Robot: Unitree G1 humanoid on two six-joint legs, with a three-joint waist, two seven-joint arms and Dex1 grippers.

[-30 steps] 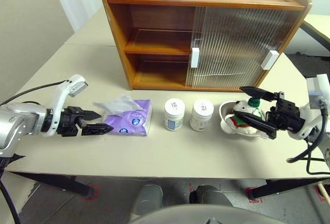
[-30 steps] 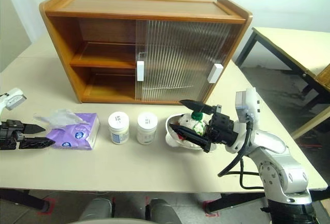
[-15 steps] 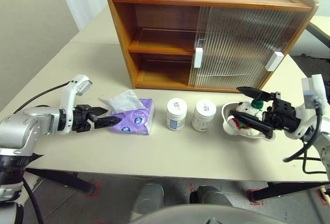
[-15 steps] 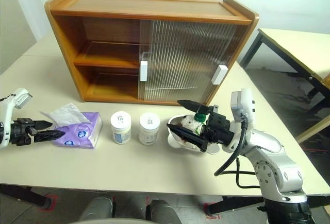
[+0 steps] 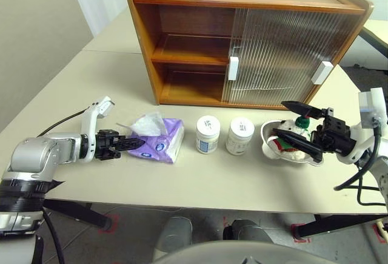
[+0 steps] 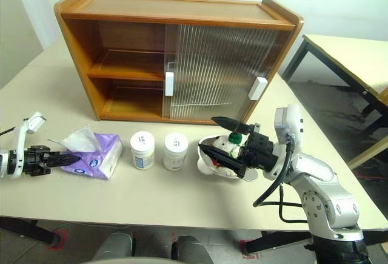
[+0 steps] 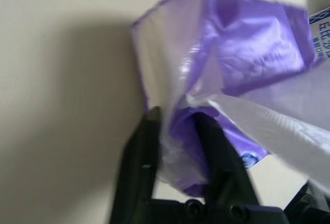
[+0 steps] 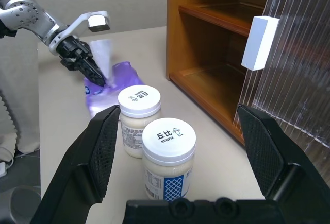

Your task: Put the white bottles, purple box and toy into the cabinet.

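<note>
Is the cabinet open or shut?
Open on its left half: the cabinet shows bare shelves there, with both ribbed doors slid to the right.

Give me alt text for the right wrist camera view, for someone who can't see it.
Two white bottles stand on a beige table between the open right end effector fingers. Behind them, the left end effector pinches a purple box of tissues, and the wooden cabinet shows open shelves beside a ribbed sliding door.
</note>
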